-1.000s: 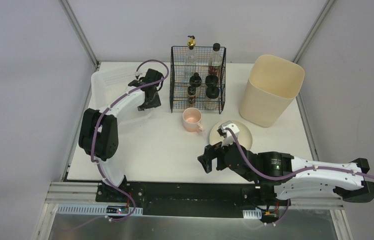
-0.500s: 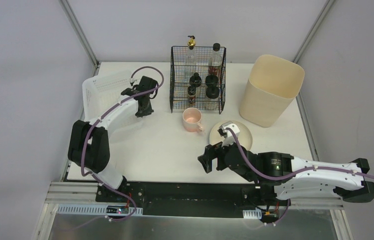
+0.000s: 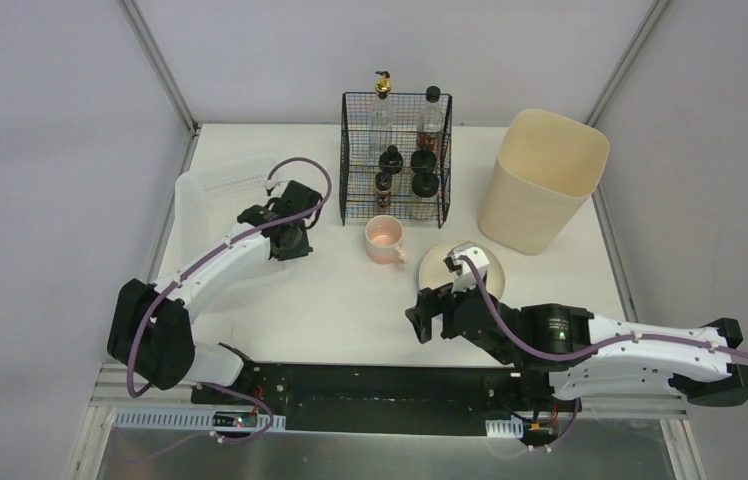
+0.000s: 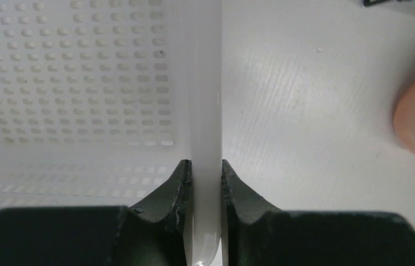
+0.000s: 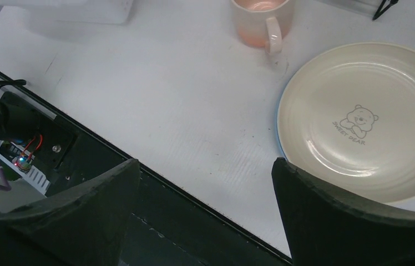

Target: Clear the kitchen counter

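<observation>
Top: kitchen counter [image 3: 330, 300] spans the table, bare at centre between the arms; left gripper [image 3: 290, 243] at tray [image 3: 212, 190]'s right rim; mug [image 3: 384, 239] and plate [image 3: 490, 268] mid-right; wire rack [image 3: 395, 160] and bin [image 3: 542, 180] along the far side | Left wrist: jaws clamped on the tray's wall edge | Right wrist: right gripper [image 5: 205, 166] spread wide, empty, above the counter's near edge beside the plate

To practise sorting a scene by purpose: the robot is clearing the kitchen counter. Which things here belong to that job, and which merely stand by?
Job: kitchen counter; white tray, gripped at its rim by the left claw; pink mug; bear plate near the open right claw.
Standing by, probably: wire rack of bottles; beige bin.
</observation>
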{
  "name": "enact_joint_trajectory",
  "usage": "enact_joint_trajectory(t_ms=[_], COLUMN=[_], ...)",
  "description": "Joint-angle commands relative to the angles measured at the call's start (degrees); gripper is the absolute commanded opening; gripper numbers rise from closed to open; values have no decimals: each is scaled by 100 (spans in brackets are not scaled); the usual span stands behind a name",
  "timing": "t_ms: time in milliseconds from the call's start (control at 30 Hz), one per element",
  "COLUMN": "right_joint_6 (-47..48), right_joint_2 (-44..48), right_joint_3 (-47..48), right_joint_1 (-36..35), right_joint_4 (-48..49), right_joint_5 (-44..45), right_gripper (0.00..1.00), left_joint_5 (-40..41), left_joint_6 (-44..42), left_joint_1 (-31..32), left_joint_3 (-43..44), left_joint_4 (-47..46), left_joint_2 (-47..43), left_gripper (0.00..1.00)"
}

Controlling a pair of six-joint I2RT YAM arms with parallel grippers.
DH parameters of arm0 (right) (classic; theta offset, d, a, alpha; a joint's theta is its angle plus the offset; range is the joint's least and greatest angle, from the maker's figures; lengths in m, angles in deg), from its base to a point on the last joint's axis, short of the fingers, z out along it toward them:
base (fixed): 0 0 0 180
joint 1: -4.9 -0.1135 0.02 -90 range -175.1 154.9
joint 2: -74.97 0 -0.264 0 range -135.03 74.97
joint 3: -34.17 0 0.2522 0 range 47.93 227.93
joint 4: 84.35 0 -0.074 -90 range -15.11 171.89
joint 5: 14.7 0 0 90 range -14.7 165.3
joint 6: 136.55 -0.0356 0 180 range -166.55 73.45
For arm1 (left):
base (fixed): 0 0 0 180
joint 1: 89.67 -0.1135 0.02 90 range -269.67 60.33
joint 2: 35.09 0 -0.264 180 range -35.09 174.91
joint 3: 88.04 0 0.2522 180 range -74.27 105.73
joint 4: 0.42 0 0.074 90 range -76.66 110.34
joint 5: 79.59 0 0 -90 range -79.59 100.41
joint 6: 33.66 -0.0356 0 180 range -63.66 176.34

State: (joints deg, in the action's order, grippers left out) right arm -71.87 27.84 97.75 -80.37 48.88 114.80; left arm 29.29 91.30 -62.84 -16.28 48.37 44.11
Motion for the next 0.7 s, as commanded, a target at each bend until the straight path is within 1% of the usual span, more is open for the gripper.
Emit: enact_joint_trajectory(t_ms=[0,67,167,300,500,667], right_joint_6=[-97,-149,-214,-272,-677,-940], right_joint_2=[230,348,553,495,-44,-106], right_joint_3=[166,131,7,-32,1,-186], right_joint_1=[-27,-17,21,240,934,1804], right_joint_4=[-360,-401,-427,-624,-967,-932], right_joint_5=[479,613,815,718,530,206], right_gripper=[93,94,99,99,99,99], left_joint_5=[-407,-512,-564,-617,-612,-610], left_joint_6=[555,608,541,551,517,446], left_joint_1=[394,526,797,1040,1425,1743], left_joint_3=[-134,-173,-124,-102,-131,-159], left_joint_4=[-84,-100,-97,-116,-262,-373], left_joint_2=[-285,-333,-233,-93,50,201], left_gripper=[0,0,0,0,0,0])
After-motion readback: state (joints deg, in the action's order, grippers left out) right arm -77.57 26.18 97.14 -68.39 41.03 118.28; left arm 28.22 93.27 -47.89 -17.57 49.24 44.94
